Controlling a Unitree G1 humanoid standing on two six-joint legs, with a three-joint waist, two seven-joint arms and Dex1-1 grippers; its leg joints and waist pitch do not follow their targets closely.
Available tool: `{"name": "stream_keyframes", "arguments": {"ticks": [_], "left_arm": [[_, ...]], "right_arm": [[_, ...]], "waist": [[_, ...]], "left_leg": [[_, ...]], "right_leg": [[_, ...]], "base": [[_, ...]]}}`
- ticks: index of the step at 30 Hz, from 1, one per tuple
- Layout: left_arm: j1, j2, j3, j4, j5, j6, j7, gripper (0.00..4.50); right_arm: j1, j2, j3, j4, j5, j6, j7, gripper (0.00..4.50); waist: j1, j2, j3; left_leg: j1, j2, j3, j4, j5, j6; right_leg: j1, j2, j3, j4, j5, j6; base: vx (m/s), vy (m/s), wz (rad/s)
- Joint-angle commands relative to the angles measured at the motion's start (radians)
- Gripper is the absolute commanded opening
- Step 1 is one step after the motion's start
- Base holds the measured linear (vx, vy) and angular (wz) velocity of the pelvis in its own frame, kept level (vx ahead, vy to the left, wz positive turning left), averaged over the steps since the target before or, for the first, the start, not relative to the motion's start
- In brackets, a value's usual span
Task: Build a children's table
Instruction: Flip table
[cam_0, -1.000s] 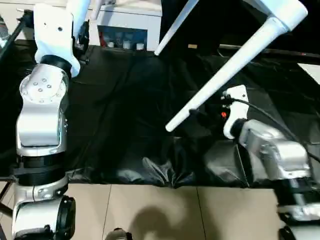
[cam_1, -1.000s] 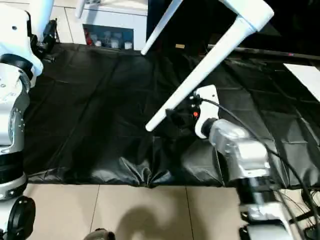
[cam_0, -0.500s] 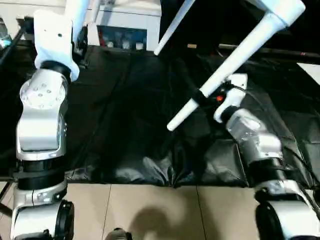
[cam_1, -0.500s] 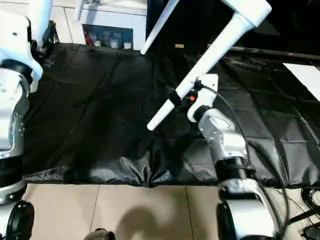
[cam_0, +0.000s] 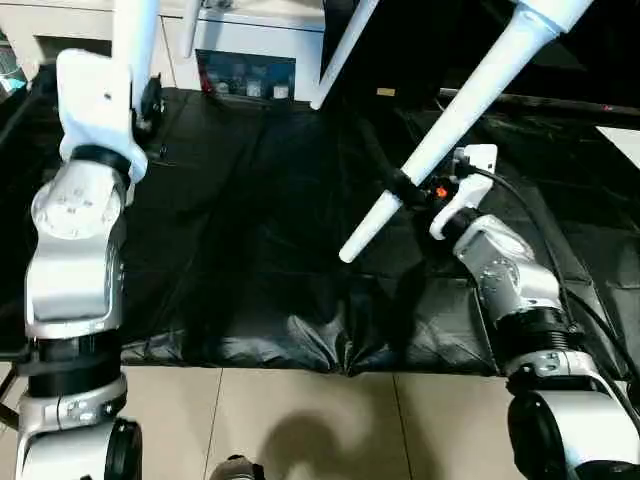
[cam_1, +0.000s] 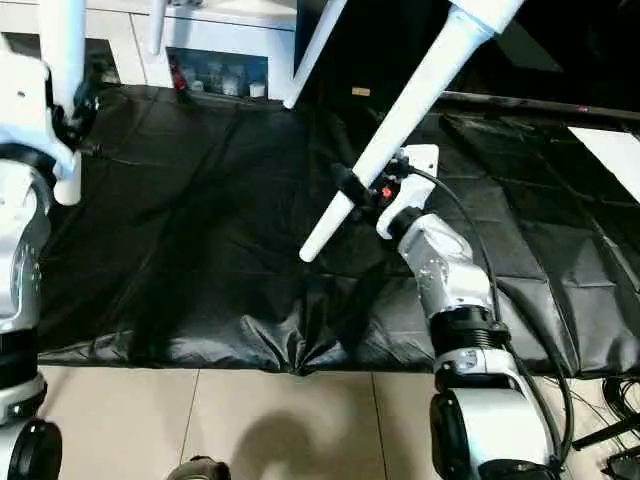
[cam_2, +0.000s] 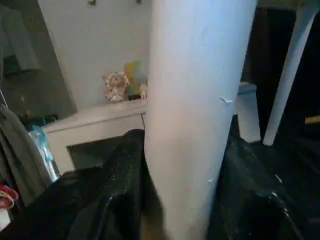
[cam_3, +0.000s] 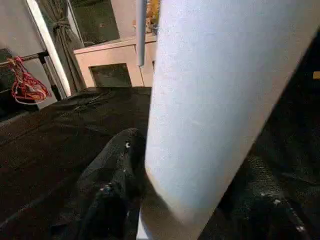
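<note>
The children's table is held up above the black sheet, its white tapered legs slanting down. My right gripper (cam_0: 400, 186) is shut on the near right leg (cam_0: 455, 125) a short way above its tip. The right wrist view has that leg (cam_3: 215, 100) close up beside a black finger (cam_3: 115, 190). My left gripper (cam_0: 150, 100) is shut on the left leg (cam_0: 135, 30) at the far left. That leg (cam_2: 195, 115) stands between the black fingers (cam_2: 125, 190) in the left wrist view. A third leg (cam_0: 345, 50) hangs at the back.
A crinkled black sheet (cam_0: 250, 220) covers the work surface, its front edge bunched above beige floor tiles (cam_0: 300, 420). A white cabinet (cam_0: 250, 50) with small items inside stands behind. A black cable (cam_0: 540, 230) runs along my right forearm.
My right gripper rose a little and shut on the near right leg. The table has shifted slightly, and my left gripper has come down a little.
</note>
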Motion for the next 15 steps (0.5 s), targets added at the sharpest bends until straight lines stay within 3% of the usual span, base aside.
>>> {"name": "stream_keyframes", "arguments": {"ticks": [1, 6, 7, 8, 9, 10, 11, 12, 13, 15], "left_arm": [[0.023, -0.024, -0.06, 0.036, -0.028, -0.022, -0.037, 1.74], [0.057, -0.025, -0.07, 0.053, -0.025, -0.034, -0.047, 1.67], [0.089, -0.017, -0.08, 0.063, -0.014, -0.046, -0.055, 1.66], [0.094, -0.015, -0.082, 0.065, -0.012, -0.048, -0.057, 1.66], [0.126, -0.006, -0.086, 0.068, -0.003, -0.06, -0.057, 1.66], [0.145, 0.0, -0.085, 0.06, 0.001, -0.058, -0.058, 1.64], [0.151, 0.002, -0.084, 0.057, 0.002, -0.058, -0.058, 1.64], [0.171, 0.008, -0.082, 0.043, 0.005, -0.052, -0.058, 1.64], [0.186, 0.011, -0.079, 0.029, 0.006, -0.044, -0.056, 1.64], [0.228, 0.018, -0.069, -0.009, 0.005, -0.025, -0.055, 1.64]], "right_arm": [[0.018, 0.007, 0.048, -0.103, 0.013, 0.009, 0.05, 2.07], [0.075, 0.002, 0.062, -0.198, 0.001, 0.029, 0.032, 1.68], [0.131, 0.0, 0.082, -0.287, -0.013, 0.054, 0.013, 1.63], [0.14, -0.001, 0.085, -0.302, -0.016, 0.059, 0.01, 1.59], [0.195, -0.002, 0.111, -0.389, -0.027, 0.084, 0.002, 1.56], [0.222, -0.005, 0.129, -0.429, -0.031, 0.096, 0.007, 1.54], [0.23, -0.007, 0.135, -0.441, -0.033, 0.1, 0.009, 1.54], [0.251, -0.01, 0.15, -0.468, -0.038, 0.107, 0.014, 1.53], [0.26, -0.011, 0.156, -0.478, -0.042, 0.111, 0.014, 1.53], [0.274, -0.011, 0.16, -0.494, -0.046, 0.12, 0.009, 1.53]], "waist": [[-0.009, 0.01, -0.083], [-0.009, 0.011, -0.081], [-0.012, 0.016, -0.08], [-0.011, 0.013, -0.079], [-0.012, 0.019, -0.081], [-0.012, 0.017, -0.081], [-0.014, 0.023, -0.081], [-0.015, 0.03, -0.08], [-0.019, 0.026, -0.077], [-0.026, 0.025, -0.066]], "left_leg": [[0.059, 0.044, -0.022, -0.079, -0.22, -0.047], [0.064, 0.046, -0.024, -0.086, -0.281, -0.067], [0.064, 0.046, -0.025, -0.086, -0.287, -0.07], [0.065, 0.047, -0.026, -0.089, -0.291, -0.073], [0.065, 0.047, -0.029, -0.091, -0.294, -0.079], [0.065, 0.047, -0.029, -0.091, -0.293, -0.079], [0.064, 0.047, -0.03, -0.094, -0.298, -0.083], [0.068, 0.046, -0.032, -0.095, -0.334, -0.096], [0.068, 0.046, -0.032, -0.098, -0.363, -0.101], [0.08, 0.044, -0.038, -0.101, -0.516, -0.136]], "right_leg": [[0.016, -0.068, 0.034, -0.075, -0.083, -0.183], [0.01, -0.069, 0.035, -0.082, -0.152, -0.169], [0.008, -0.068, 0.036, -0.082, -0.156, -0.166], [0.008, -0.067, 0.036, -0.085, -0.158, -0.154], [0.008, -0.064, 0.036, -0.084, -0.147, -0.148], [0.009, -0.064, 0.036, -0.083, -0.139, -0.145], [0.009, -0.063, 0.036, -0.082, -0.127, -0.142], [0.005, -0.063, 0.035, -0.084, -0.151, -0.14], [0.003, -0.062, 0.036, -0.089, -0.176, -0.137], [-0.011, -0.065, 0.037, -0.107, -0.334, -0.122]], "base": [[0.0, 0.0, 0.0], [0.0, 0.0, 0.0], [0.0, 0.0, 0.0], [0.0, 0.0, 0.0], [0.0, 0.0, 0.0], [0.0, 0.0, 0.0], [0.0, 0.0, 0.0], [0.0, 0.0, 0.0], [0.0, 0.0, 0.0], [0.0, 0.0, 0.0]]}}
